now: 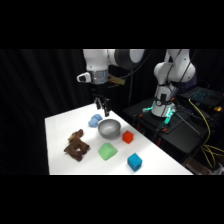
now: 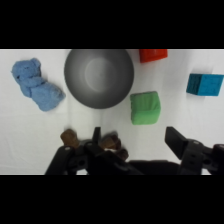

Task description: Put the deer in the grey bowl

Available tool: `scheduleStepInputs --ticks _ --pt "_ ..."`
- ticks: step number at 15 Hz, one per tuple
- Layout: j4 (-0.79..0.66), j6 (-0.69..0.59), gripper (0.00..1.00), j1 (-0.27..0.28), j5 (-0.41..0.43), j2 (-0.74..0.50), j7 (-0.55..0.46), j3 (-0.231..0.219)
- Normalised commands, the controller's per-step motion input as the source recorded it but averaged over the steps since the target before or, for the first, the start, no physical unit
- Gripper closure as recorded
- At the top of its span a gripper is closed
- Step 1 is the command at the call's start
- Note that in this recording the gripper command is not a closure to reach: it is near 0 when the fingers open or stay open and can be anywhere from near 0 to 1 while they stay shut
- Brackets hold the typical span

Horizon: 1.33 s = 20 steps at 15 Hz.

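The deer (image 1: 76, 145) lies untouched at the table's left, well apart from the grey bowl (image 1: 109, 128), which sits empty. My pincer (image 1: 102, 106) hangs above the table beside the bowl, fingers spread and holding nothing. Everything is left to do: reach, grasp, carry, drop.

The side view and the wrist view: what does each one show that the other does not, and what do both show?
Only the side view shows the arm's base and the whole deer. Only the wrist view looks straight down into the grey bowl, with the gripper open. Both show the bowl, the light blue toy, and the green, red and blue blocks.
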Motion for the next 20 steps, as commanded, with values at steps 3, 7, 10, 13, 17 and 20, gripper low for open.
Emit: scheduleStepInputs --ticks 3,7,10,13,17,20 --pt "0.13 0.08 0.0 -0.004 -0.195 0.07 0.15 0.007" --pt "0.57 0.19 0.0 0.036 -0.342 0.37 0.23 0.003" --pt "0.7 0.23 0.0 0.06 -0.231 0.62 0.18 -0.033" --pt "0.69 0.19 0.0 0.068 -0.133 0.75 0.1 -0.088" --pt "0.71 0.13 0.0 0.041 -0.053 0.72 -0.06 -0.116" --pt "0.73 0.0 0.0 -0.012 0.006 0.58 -0.21 -0.085"
